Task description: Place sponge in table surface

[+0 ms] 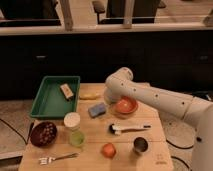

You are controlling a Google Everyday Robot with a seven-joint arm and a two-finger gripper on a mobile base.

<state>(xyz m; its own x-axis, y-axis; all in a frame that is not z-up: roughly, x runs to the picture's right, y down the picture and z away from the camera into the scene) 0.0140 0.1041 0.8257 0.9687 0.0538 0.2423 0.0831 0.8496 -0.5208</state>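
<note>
The light-blue sponge (97, 109) lies flat on the light wooden table surface (95, 147), between the green tray and the orange bowl (126, 105). My white arm reaches in from the right. Its gripper (108, 98) hangs just above and to the right of the sponge, close to the bowl's left rim. The wrist hides most of the gripper.
A green tray (50, 102) at the back left holds a tan block (66, 91). A banana (90, 96), white cup (72, 120), green cup (76, 138), dark bowl (43, 133), fork (57, 158), brush (127, 129), orange object (108, 149) and metal cup (141, 145) stand around.
</note>
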